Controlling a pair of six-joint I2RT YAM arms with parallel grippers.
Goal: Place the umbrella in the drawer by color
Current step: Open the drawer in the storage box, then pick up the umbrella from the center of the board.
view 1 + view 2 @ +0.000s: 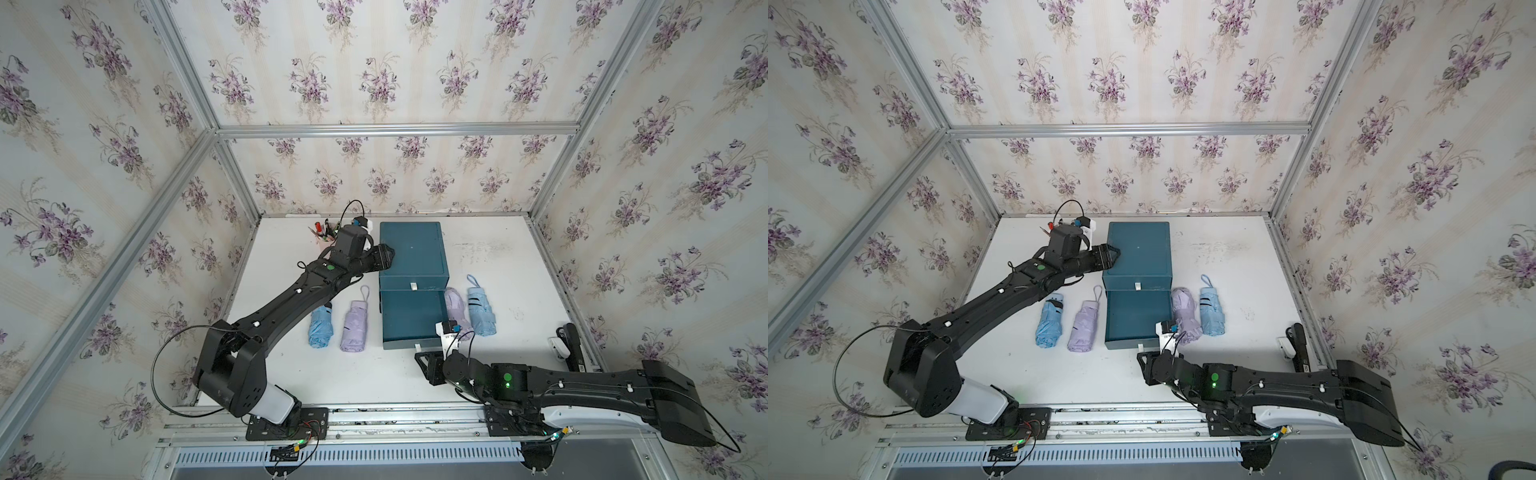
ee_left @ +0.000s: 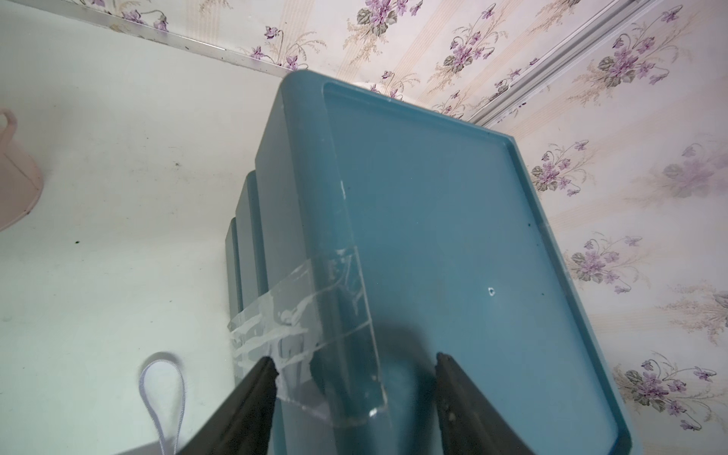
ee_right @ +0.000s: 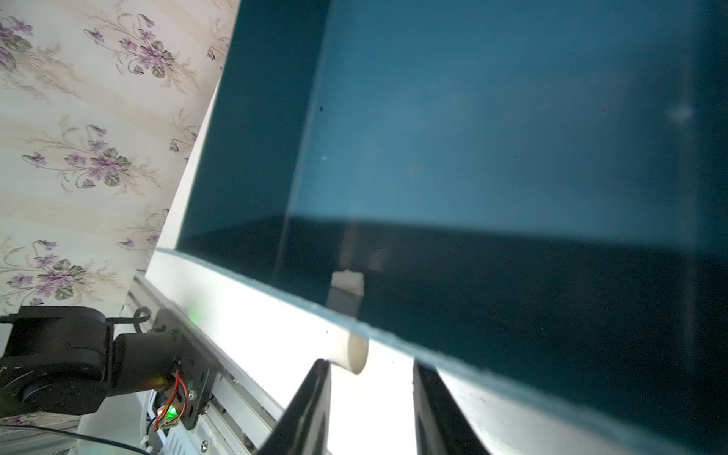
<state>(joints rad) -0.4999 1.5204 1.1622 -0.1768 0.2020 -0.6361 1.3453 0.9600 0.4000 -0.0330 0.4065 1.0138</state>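
"What's the right gripper (image 3: 370, 364) holding?"

"Nothing. Its jaws stand apart, with the open drawer's (image 1: 411, 320) white knob (image 3: 352, 354) just off one fingertip."

"And the left gripper (image 2: 356, 364)?"

"Also spread, straddling the teal cabinet's (image 1: 411, 253) top edge."

"The umbrellas?"

"A lilac umbrella (image 1: 455, 305) and a blue umbrella (image 1: 481, 309) lie just beyond the right gripper. A second blue umbrella (image 1: 321, 328) and a second lilac umbrella (image 1: 354, 326) lie on the near side of the left gripper, by its arm."

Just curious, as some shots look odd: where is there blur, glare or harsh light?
Right wrist view: the white knob is soft, and the table beside it glares white. Left wrist view: clear tape glints on the cabinet. Both top views: sharp and evenly lit.
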